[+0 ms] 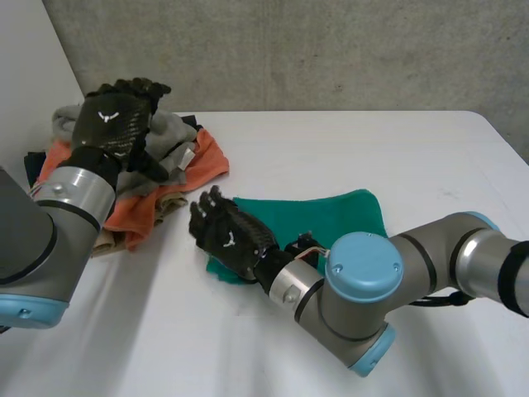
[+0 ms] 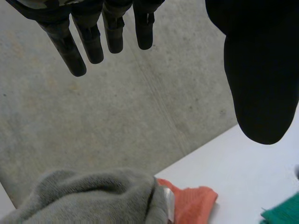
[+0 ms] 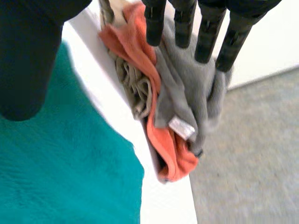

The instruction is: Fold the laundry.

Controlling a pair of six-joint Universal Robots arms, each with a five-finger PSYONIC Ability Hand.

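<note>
both hands loose, nothing grabbed

left hand (image 1: 111, 124) hangs over the laundry pile (image 1: 157, 178) in the upper left of the frame, fingers straight, gripping nothing. the pile is a grey cloth (image 1: 169, 136) on an orange cloth (image 1: 211, 161), with a beige cloth (image 1: 165, 207) poking out below. right hand (image 1: 230, 238) is at the left edge of the teal towel (image 1: 331, 217), which lies flat mid-frame on the white table (image 1: 372, 149). its fingers are straight too, not holding it. can't tell if it's touching.

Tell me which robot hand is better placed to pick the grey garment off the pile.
Probably left: the left robot hand is open above the grey garment, while the right robot hand is open at the green towel.
</note>
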